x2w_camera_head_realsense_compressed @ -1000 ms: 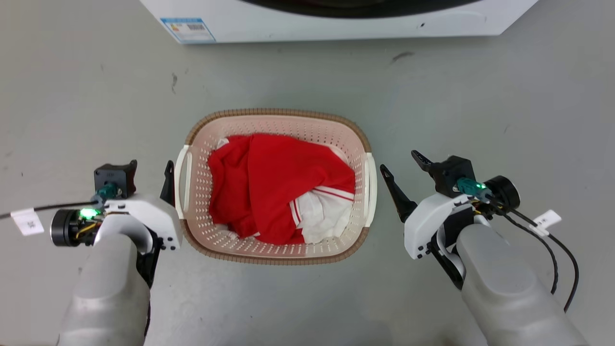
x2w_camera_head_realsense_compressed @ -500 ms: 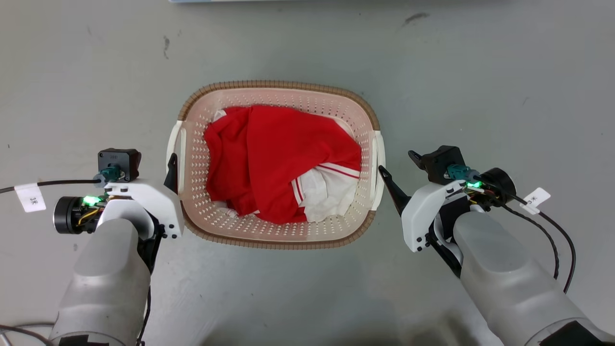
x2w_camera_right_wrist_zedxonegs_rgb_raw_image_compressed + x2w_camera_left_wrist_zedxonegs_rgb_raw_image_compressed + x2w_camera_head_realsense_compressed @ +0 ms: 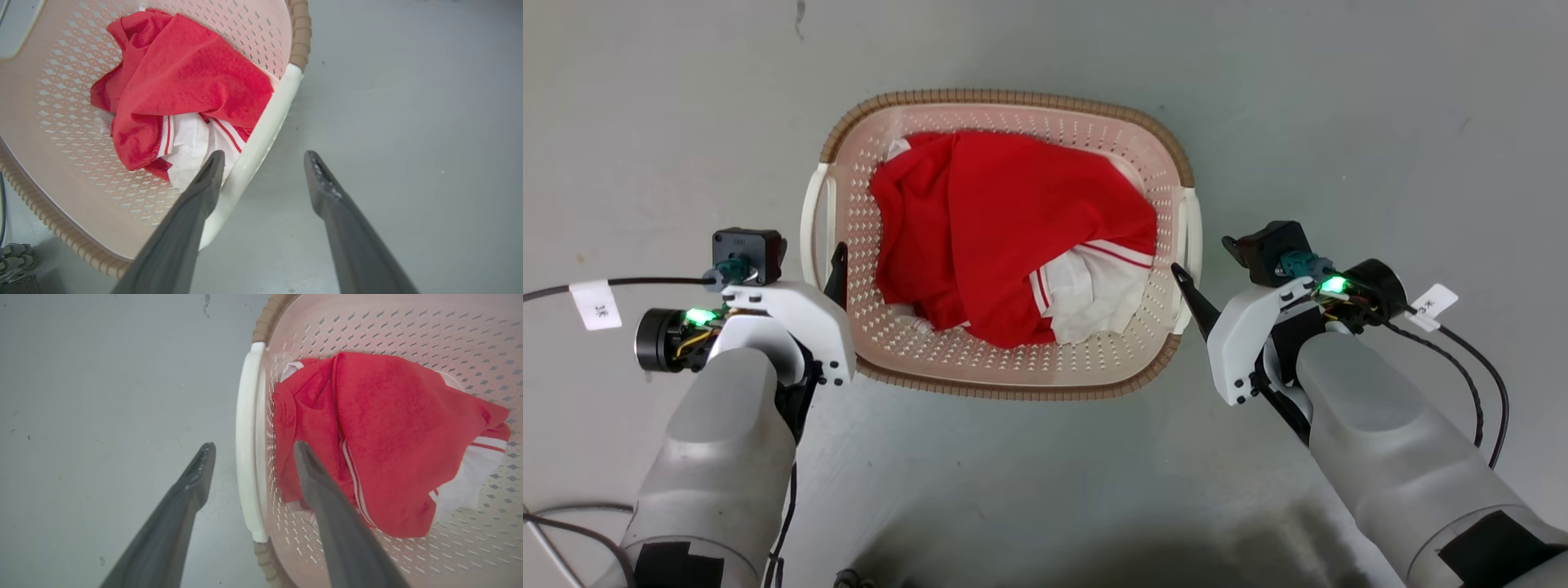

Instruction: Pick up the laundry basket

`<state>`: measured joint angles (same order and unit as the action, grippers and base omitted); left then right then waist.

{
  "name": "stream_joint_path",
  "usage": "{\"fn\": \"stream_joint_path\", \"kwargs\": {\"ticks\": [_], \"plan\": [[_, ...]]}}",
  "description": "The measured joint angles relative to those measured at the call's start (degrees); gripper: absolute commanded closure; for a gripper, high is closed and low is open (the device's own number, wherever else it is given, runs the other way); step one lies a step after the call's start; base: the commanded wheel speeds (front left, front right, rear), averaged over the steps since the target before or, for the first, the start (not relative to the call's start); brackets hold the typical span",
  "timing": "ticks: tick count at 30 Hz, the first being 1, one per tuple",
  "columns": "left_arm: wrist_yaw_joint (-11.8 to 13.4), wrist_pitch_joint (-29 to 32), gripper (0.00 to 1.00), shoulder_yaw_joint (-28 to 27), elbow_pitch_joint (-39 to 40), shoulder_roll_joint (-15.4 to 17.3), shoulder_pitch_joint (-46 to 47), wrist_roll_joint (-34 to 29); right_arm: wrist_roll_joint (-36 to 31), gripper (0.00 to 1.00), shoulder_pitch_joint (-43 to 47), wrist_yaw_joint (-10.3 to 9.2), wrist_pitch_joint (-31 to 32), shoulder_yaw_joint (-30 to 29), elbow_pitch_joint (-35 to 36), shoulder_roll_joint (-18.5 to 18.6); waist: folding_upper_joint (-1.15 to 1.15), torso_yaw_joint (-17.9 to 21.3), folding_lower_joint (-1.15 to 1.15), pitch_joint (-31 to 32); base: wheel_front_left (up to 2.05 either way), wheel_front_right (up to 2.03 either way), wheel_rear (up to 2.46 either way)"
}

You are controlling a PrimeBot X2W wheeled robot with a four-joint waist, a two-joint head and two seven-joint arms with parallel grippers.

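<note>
The laundry basket (image 3: 1013,380), cream with perforated walls and a brown woven rim, sits on the grey floor between my arms. It holds red and white clothing (image 3: 1005,229). My left gripper (image 3: 809,261) is open and straddles the basket's white left handle (image 3: 248,428), one finger inside the wall and one outside. My right gripper (image 3: 1201,255) is open too. In the right wrist view its fingers stand either side of the white right handle (image 3: 267,118). Neither gripper (image 3: 253,451) (image 3: 265,157) grips anything.
Grey floor (image 3: 1339,122) surrounds the basket, with a dark scuff (image 3: 799,16) at the top. Black cables with white tags (image 3: 595,304) (image 3: 1431,304) trail from both wrists. More cable (image 3: 547,531) lies at the lower left.
The camera tilted down, so the washing machine left the picture. Both grippers moved inward from beside the basket and now straddle its side handles.
</note>
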<state>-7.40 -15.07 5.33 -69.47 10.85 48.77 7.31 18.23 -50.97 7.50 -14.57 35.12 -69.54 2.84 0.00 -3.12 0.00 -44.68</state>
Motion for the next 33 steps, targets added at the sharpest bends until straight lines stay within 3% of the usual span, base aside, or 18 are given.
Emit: {"fn": "stream_joint_path", "kwargs": {"ticks": [17,18,19,20,33], "plan": [[0.0,0.0,0.00,5.7,-3.0,-0.5,3.5,3.7,2.3,0.00,-3.2,0.03,1.0,2.1,-2.0,-0.1,0.00,-1.1,0.00,-4.0,0.00,0.00,0.00],[0.0,0.0,0.00,6.3,-3.1,-0.5,3.6,3.8,2.4,0.43,-3.2,0.03,1.0,2.1,-2.1,-0.1,0.00,-1.1,0.00,-4.1,0.00,0.00,0.00],[0.0,0.0,0.76,6.8,-3.2,-0.5,3.8,4.0,2.4,1.00,-3.3,0.03,1.0,2.2,-2.2,-0.1,0.00,-1.1,0.00,-4.2,0.00,0.00,0.00],[0.0,0.0,1.00,7.1,-3.3,-0.4,3.9,4.0,2.5,1.00,-3.3,0.04,1.0,2.2,-2.3,-0.1,0.00,-1.1,0.00,-4.2,0.00,0.00,0.00],[-0.1,1.3,1.00,11.0,-4.1,-1.0,3.2,7.2,4.7,1.00,-2.9,-0.10,2.5,4.3,-2.6,-0.1,0.00,-1.0,0.00,-1.6,0.00,0.00,0.00]]}}
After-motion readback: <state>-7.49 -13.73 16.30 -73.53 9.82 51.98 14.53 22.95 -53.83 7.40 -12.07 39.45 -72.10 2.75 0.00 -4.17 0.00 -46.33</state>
